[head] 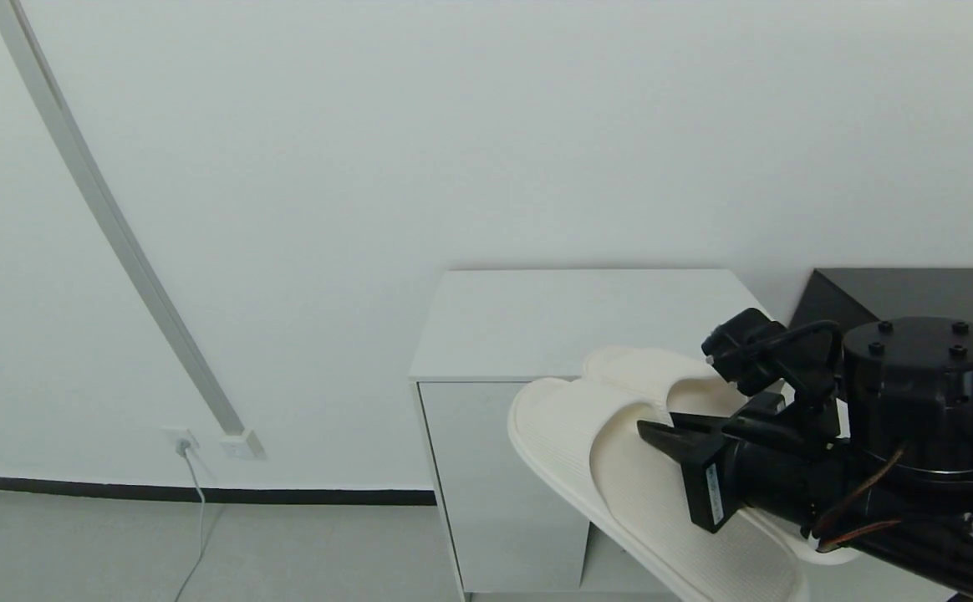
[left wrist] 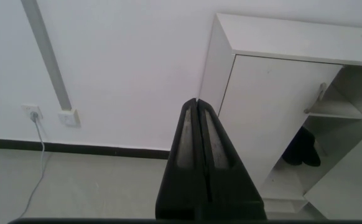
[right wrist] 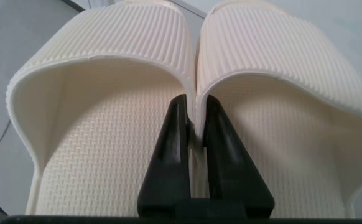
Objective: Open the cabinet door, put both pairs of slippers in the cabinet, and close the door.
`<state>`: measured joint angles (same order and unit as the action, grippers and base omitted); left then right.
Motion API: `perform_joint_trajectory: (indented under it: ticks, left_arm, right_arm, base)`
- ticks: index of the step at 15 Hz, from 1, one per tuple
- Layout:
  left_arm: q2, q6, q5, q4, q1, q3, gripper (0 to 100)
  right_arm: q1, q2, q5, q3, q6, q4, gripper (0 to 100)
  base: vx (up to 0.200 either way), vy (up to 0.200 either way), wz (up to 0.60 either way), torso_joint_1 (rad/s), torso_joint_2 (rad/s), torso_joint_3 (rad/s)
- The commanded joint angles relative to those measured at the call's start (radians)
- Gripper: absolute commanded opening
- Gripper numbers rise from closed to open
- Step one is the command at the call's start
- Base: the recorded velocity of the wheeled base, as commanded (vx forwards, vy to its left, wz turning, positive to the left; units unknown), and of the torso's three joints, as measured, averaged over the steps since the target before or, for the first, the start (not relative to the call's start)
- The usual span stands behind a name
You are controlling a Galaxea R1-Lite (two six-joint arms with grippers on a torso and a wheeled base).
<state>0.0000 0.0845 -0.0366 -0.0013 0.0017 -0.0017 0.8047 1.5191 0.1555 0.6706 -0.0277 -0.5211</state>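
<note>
The right gripper [right wrist: 194, 102] is clenched on a pair of white slippers [right wrist: 106, 74], its two fingers pinching the inner edges where the slippers meet side by side, so both hang from one grasp. In the head view the pair is held in the air in front of the white cabinet [head: 570, 322], toes toward it and near the level of its top. The left gripper [left wrist: 197, 106] is closed with nothing between its fingers and hangs clear to the cabinet's side. From there one door leaf [left wrist: 274, 112] looks shut, while the compartment beside it stands open, showing a shelf [left wrist: 333, 112] and dark shoes [left wrist: 302, 149] lower down. The opening step looks done and the first pair is on its way in. The next move calls for carrying the slippers into that open compartment, settling them flat on a free shelf, then letting go. The cabinet stands against a plain white wall [head: 453, 125] on a grey floor [head: 77, 543], with black skirting [head: 286, 495], a wall socket [head: 179, 439] with a cable [head: 198, 518], and a slanting grey strip [head: 102, 201].
</note>
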Motion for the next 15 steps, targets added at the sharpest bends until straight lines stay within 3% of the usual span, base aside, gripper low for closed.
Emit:
perform_joint_trajectory:
  ticks: [1,15]
  left_arm:
    - [0.0,0.0,0.0,0.0,0.0,0.002,0]
    - [0.0,0.0,0.0,0.0,0.0,0.0,0]
  right_arm:
    - [0.001,0.006,-0.001,0.0,0.0,0.0,0]
    - [-0.004,0.019,-0.002,-0.033,-0.001,-0.076,0]
  base:
    - [0.0,0.0,0.0,0.0,0.0,0.0]
    - [0.0,-0.2,0.0,0.003,0.0,0.003]
